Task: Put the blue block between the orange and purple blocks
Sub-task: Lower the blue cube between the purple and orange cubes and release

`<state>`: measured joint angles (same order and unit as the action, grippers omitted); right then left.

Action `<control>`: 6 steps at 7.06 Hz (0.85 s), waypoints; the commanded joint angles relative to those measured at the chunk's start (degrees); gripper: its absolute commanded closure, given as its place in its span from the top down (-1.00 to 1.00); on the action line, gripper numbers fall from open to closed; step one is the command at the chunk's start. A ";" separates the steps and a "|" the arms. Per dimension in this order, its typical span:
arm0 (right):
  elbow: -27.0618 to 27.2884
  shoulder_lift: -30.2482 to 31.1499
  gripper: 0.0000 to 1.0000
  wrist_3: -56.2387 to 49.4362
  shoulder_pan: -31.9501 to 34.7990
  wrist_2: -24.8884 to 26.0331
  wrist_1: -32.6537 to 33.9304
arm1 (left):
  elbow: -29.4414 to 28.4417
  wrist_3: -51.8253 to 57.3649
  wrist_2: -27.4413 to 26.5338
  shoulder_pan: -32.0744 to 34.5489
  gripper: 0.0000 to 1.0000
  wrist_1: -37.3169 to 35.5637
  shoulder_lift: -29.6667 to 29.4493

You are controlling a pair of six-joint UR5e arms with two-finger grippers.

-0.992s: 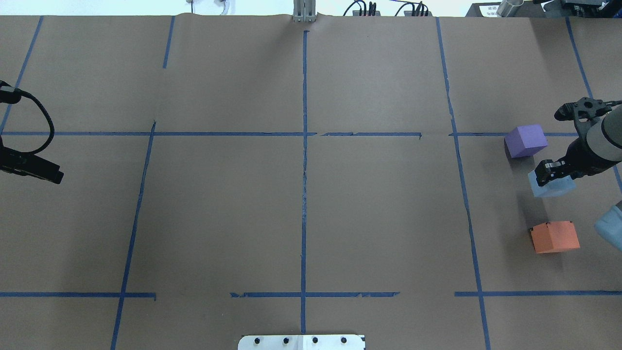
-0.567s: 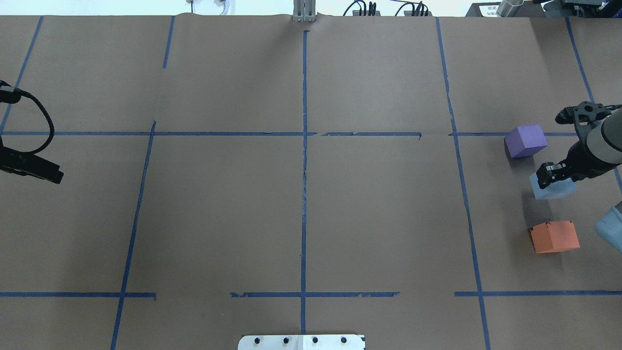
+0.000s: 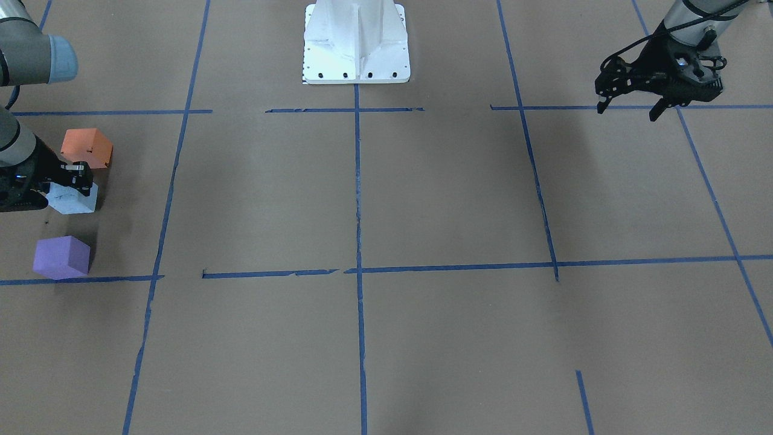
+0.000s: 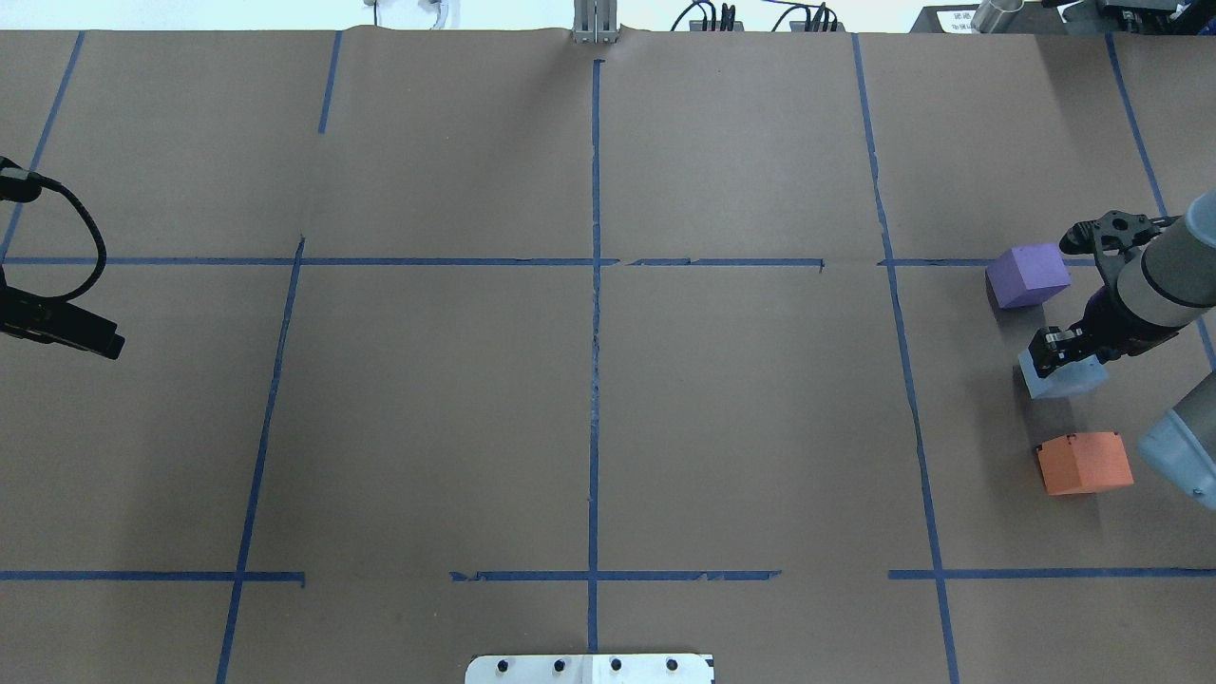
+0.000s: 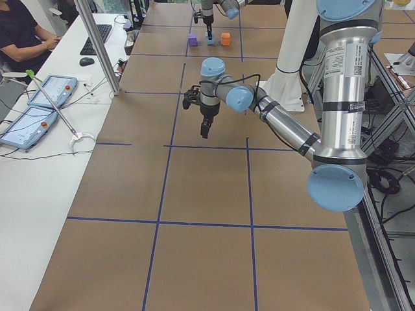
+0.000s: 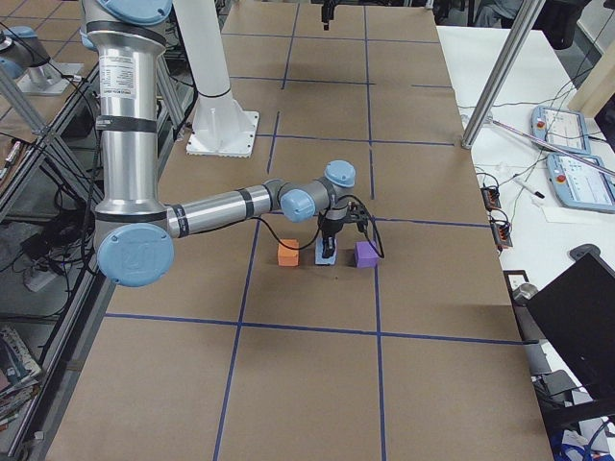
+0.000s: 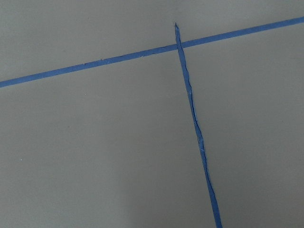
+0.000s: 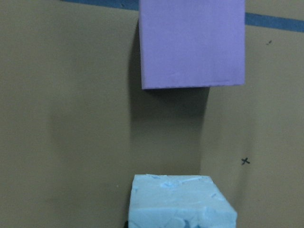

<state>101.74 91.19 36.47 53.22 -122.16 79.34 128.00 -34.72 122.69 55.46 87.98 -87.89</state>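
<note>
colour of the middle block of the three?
Pale blue. The middle block shows best in the right wrist-mounted view.

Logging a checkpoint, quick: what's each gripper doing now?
Left gripper: open, empty.
Right gripper: shut on the blue block.

Bright, even overhead lighting casts soft short shadows; every view sharp

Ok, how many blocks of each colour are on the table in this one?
orange block: 1
blue block: 1
purple block: 1
Total: 3 blocks
</note>
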 commanded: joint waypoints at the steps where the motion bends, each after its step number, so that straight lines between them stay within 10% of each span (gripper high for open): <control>1: -0.49 -0.05 -0.61 0.10 -0.31 0.08 -0.06 | 0.32 0.00 0.00 0.00 1.00 -0.09 0.09; 5: -0.49 -0.14 0.95 0.01 -0.49 0.26 -0.15 | 0.41 0.00 0.00 0.00 1.00 -0.09 0.09; 6: -0.06 -0.14 1.00 -0.17 -0.40 0.26 -0.15 | 0.41 0.00 0.00 0.00 1.00 -0.09 0.09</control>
<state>101.31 91.06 36.44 52.75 -121.91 79.19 128.42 -34.72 122.70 55.46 87.89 -87.80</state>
